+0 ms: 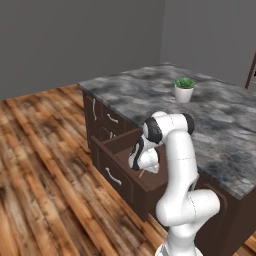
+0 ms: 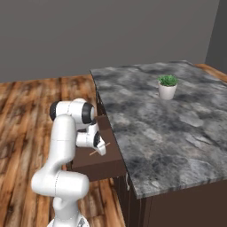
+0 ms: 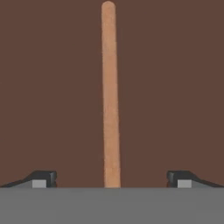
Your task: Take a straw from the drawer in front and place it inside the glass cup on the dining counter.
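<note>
The desk (image 1: 225,125), a broad grey mottled stone top, is filling the right of both base views and carrying a white pot with a green plant (image 2: 168,87) well back from its near edge. Below that edge the drawer (image 1: 117,172) is standing pulled out toward the wooden floor (image 1: 45,175), its dark-brown front with the curved silver handle facing away from the desk. The white arm is bending over from the base and reaching down into the open drawer, with the gripper (image 3: 112,178) pointing at its brown bottom. In the hand view the jaws are standing wide apart, the two dark tips at either side, gripping nothing. The straw (image 3: 110,94) is lying flat on the drawer bottom, centred in the gap between the tips, its long axis running straight away from the hand and crosswise to the line on which the jaws would be closing. That looks like a good line for a pinch: only a short drop and a squeeze seem to be wanting. Bare drawer bottom is showing on both sides of the straw, so the tips should be finding room. In the right base view its pale end (image 2: 101,148) is poking out beside the hand.
</note>
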